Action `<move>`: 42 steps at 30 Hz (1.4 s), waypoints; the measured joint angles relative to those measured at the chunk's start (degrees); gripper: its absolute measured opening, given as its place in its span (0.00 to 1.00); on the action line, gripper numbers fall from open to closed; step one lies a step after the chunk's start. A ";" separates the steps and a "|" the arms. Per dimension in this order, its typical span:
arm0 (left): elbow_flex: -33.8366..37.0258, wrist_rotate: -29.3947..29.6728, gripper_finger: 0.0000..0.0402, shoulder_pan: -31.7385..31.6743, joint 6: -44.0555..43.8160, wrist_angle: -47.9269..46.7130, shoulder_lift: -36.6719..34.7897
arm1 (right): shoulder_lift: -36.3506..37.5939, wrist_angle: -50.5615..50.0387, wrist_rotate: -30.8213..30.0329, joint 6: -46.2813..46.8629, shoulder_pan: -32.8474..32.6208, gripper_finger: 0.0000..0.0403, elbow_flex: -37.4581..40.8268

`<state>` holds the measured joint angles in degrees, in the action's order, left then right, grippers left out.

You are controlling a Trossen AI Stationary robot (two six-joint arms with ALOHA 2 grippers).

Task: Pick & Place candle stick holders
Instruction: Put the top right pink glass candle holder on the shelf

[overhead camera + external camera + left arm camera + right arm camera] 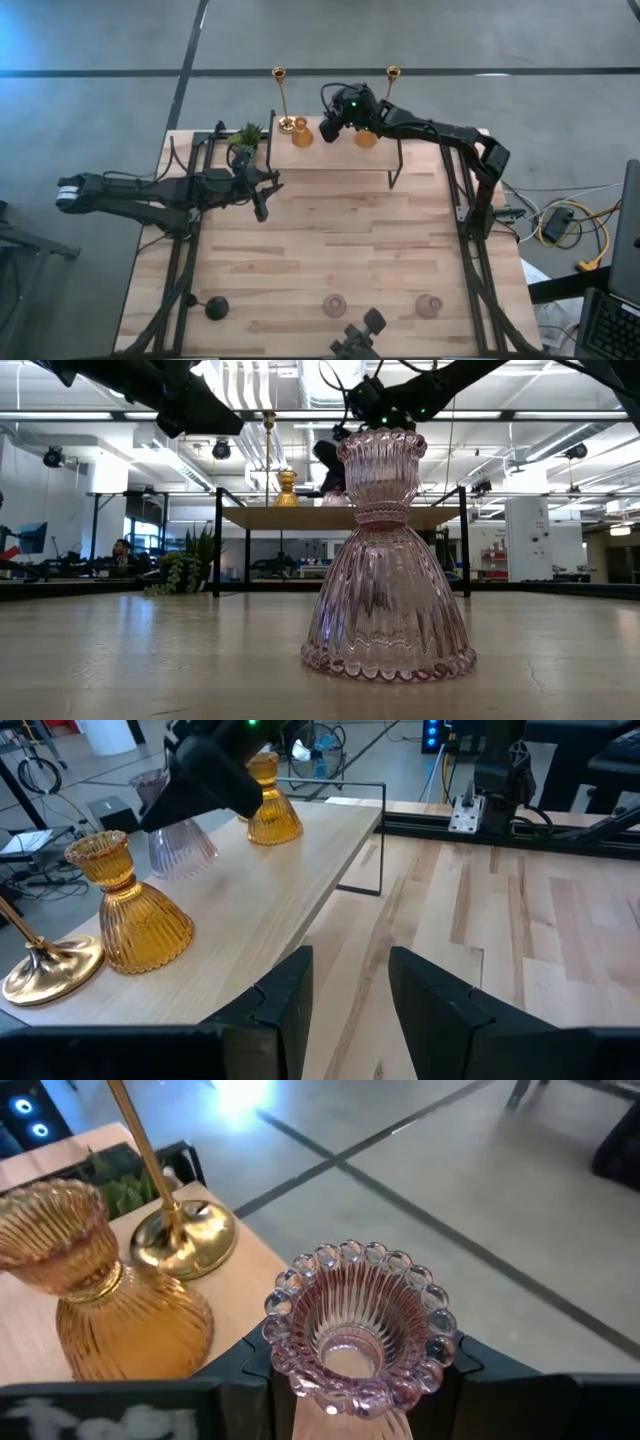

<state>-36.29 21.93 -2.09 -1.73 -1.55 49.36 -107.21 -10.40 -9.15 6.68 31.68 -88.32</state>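
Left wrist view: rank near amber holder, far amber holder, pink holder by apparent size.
1. Near amber holder, largest, though it is closest to the camera.
2. Pink holder and far amber holder: look alike; the right gripper partly covers the pink one, so unranked.

A small green potted plant (246,137) stands at the far left corner of the wooden worktop (330,250), just beside a raised shelf (330,158) on black metal legs.
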 joint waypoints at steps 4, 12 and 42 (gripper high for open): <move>0.00 -0.08 0.34 0.00 0.00 -0.96 0.00 | -0.69 0.01 -0.77 -0.26 0.00 0.30 -0.62; 0.00 -0.13 0.34 0.00 0.02 -1.31 -0.04 | -0.71 -0.16 -1.11 0.30 0.37 0.30 -0.58; 0.00 -0.26 0.34 0.00 0.22 -1.44 -0.07 | -0.86 -2.68 0.23 1.70 1.35 0.30 -0.49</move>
<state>-36.29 21.67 -2.09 -1.52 -2.98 49.30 -108.07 -13.09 -8.92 8.38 33.03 -88.82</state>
